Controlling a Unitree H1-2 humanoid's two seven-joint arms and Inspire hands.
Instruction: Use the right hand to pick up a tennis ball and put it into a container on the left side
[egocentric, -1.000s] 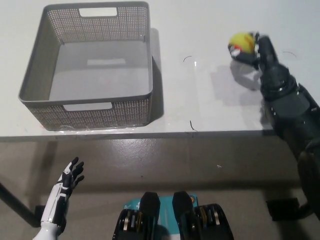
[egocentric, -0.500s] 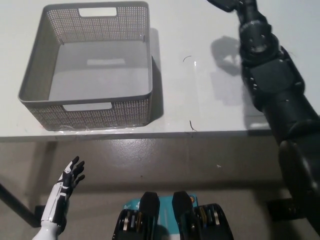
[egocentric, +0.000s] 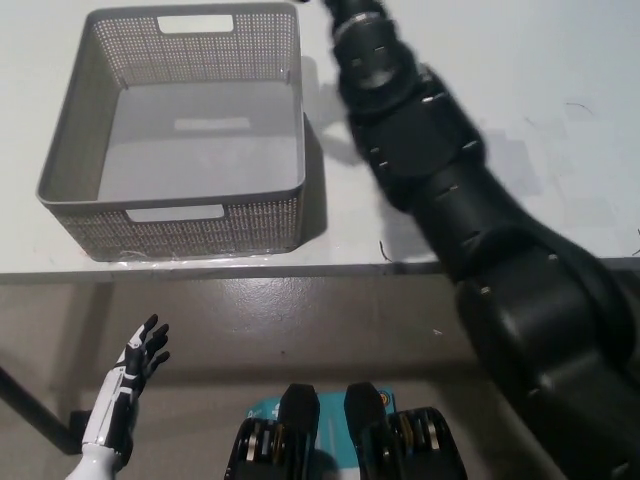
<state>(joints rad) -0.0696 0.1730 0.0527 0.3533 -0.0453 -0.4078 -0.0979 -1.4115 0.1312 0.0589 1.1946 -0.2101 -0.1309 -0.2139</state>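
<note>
Tennis ball not in view; right hand out of frame past top edge, grip can't tell. Right arm (egocentric: 440, 190) reaches up beside basket (egocentric: 70, 150). Suggest release only once over basket floor, low. Left hand (egocentric: 135, 365) idle, fingers spread, below table (egocentric: 560, 80).

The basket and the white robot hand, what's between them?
In the head view, only the white table's front edge and bare floor lie between the basket and the open left robot hand, which rests below.
</note>
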